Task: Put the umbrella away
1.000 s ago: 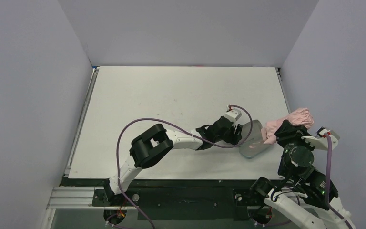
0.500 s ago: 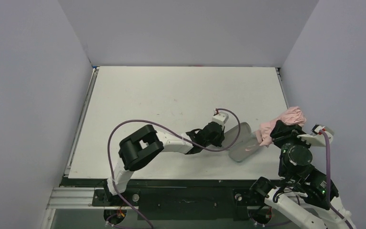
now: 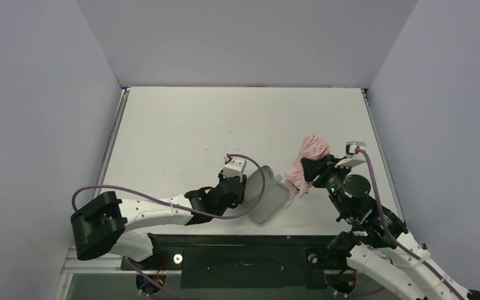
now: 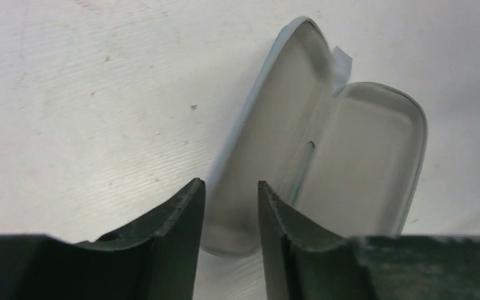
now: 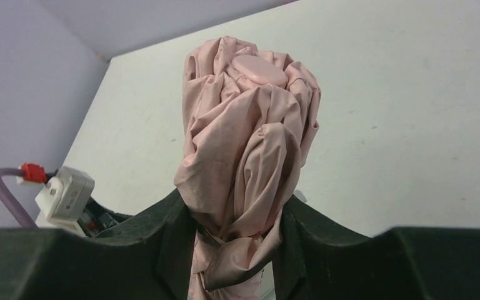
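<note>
Fabric explains the grip: the right tool (image 5: pixel 232 209) is closed on the umbrella (image 5: pixel 250 144) low on its bundle. Its fingers press into the bunched pink canopy, most likely so the loose folds cannot spring out. The round cap (image 5: pixel 259 69) points away from the wrist. From above, the umbrella sits right of centre about halfway between the back and front of the bench (image 3: pixel 225 119). It seems lifted off the bench, and its lower end is just beside the far end of the case (image 4: pixel 362 156). The case lies open with both hollows up, apparently ready to take the bundle. The left tool (image 4: pixel 230 187) stands at the case's other end with only a narrow gap between its fingers. I cannot tell whether it pinches the shell or merely straddles it, though steadying the case looks like the purpose. The bench is white and matte, scuffed, with a few dark specks. Plain pale grey walls (image 3: pixel 237 37) close it in on three sides, and a black rail (image 3: pixel 237 250) runs along the front.
</note>
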Tool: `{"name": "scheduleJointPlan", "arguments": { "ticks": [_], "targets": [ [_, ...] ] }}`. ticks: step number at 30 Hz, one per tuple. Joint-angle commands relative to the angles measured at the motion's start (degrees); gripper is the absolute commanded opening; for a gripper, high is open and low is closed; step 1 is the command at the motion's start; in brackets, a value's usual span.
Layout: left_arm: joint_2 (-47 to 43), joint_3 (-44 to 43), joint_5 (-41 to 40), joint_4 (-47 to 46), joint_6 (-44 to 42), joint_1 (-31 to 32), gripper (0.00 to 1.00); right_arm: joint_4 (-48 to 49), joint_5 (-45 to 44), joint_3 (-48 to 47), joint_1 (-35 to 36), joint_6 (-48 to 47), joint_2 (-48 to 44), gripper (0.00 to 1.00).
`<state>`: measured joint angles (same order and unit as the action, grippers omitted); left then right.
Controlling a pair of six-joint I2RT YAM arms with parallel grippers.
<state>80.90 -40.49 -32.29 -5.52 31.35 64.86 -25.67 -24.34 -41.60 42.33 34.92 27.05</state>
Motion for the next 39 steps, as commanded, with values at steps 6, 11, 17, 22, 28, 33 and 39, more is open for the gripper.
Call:
{"name": "scheduleJointPlan", "arguments": {
  "ticks": [6, 11, 17, 22, 28, 33, 39],
  "targets": [
    [-16.3, 5.1, -11.4, 16.9, 7.9, 3.9, 0.77, 21.7, 37.4, 0.6, -2.7, -2.3, 10.8, 0.00],
    [-26.0, 5.8, -15.1, 23.5, 12.0, 9.2, 0.82, 33.0, 53.7, 2.4, -5.5, 0.8, 16.9, 0.00],
    [-37.1, 6.6, -11.3, 23.2, 8.1, 10.4, 0.82, 39.6, 60.7, 3.2, -5.9, 2.0, 19.2, 0.00],
    [-46.1, 9.6, 0.6, 12.8, 1.9, 10.5, 0.88, 41.4, 60.0, 3.2, -6.8, 1.5, 20.1, 0.00],
    [-50.3, 13.0, 8.7, -3.5, -1.8, 10.3, 0.97, 47.8, 61.7, 2.8, -7.3, 4.6, 23.4, 0.00],
    [-43.4, 9.0, 10.5, -6.6, -4.0, 9.5, 0.97, 52.0, 65.4, 2.7, -7.4, 6.9, 25.2, 0.00],
    [-34.5, 6.5, 15.9, -13.2, -2.9, 4.8, 0.97, 55.9, 66.9, 3.3, -7.5, 9.2, 24.9, 0.00]
  ]
}}
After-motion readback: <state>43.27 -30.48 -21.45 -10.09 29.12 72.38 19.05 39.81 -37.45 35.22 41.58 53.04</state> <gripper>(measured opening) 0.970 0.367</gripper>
